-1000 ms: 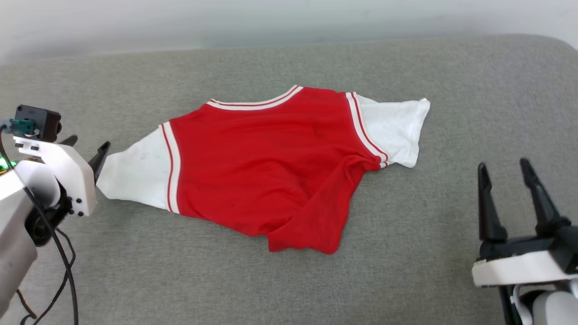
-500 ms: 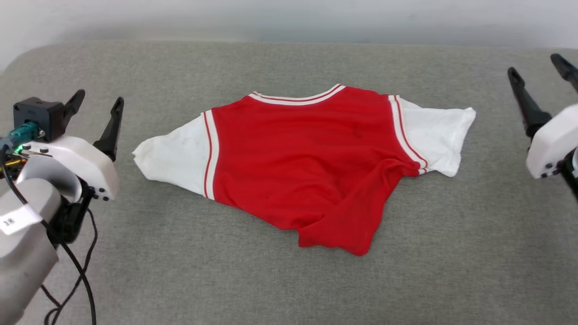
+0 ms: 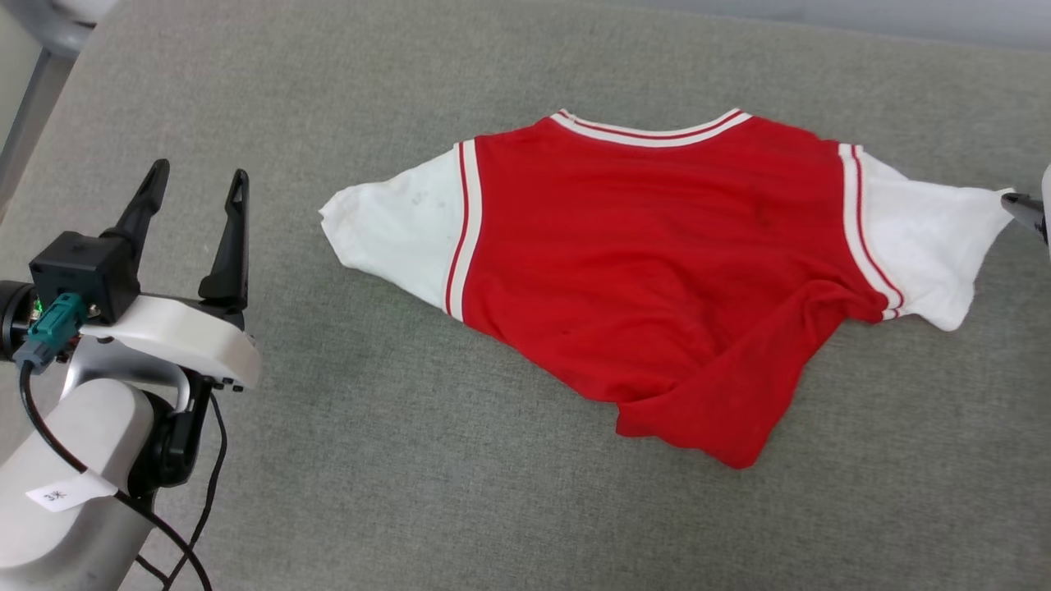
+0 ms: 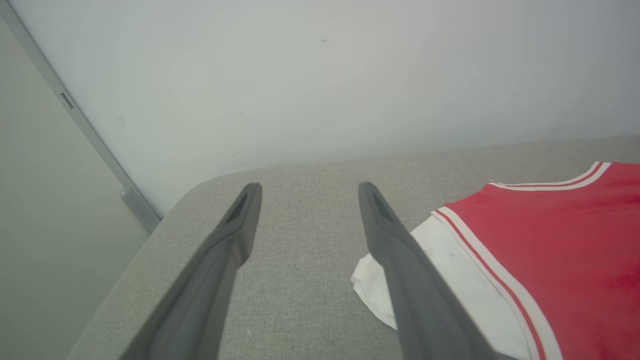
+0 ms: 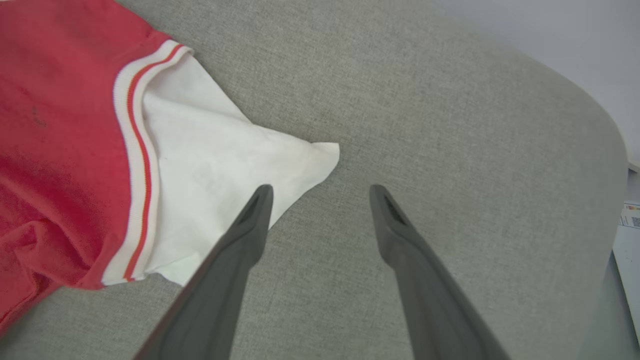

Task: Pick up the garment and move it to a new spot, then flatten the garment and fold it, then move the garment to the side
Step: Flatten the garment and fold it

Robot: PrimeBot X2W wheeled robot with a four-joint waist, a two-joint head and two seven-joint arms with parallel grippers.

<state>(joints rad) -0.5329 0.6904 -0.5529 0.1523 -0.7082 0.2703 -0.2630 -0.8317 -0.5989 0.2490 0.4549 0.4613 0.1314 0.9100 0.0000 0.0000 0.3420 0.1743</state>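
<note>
Head view: left gripper [image 3: 199, 170] backed off left sleeve [image 3: 394, 230], spread wide, empty.
Right gripper [image 5: 321, 189]: spread wide, empty, by right sleeve [image 5: 215, 165].
Garment [image 3: 657, 246]: near hem bunched, flattening unfinished.

I see the garment [image 3: 649, 246] as soft matt jersey cloth, creased, with ribbed trim. The tabletop [image 3: 427, 460] wears coarse grey woven fabric; the left pincer [image 3: 199, 170] has matt dark plastic fingers [image 3: 232, 238] on a smooth white plastic shell [image 3: 185, 336].

Soft even light, faint shadows
</note>
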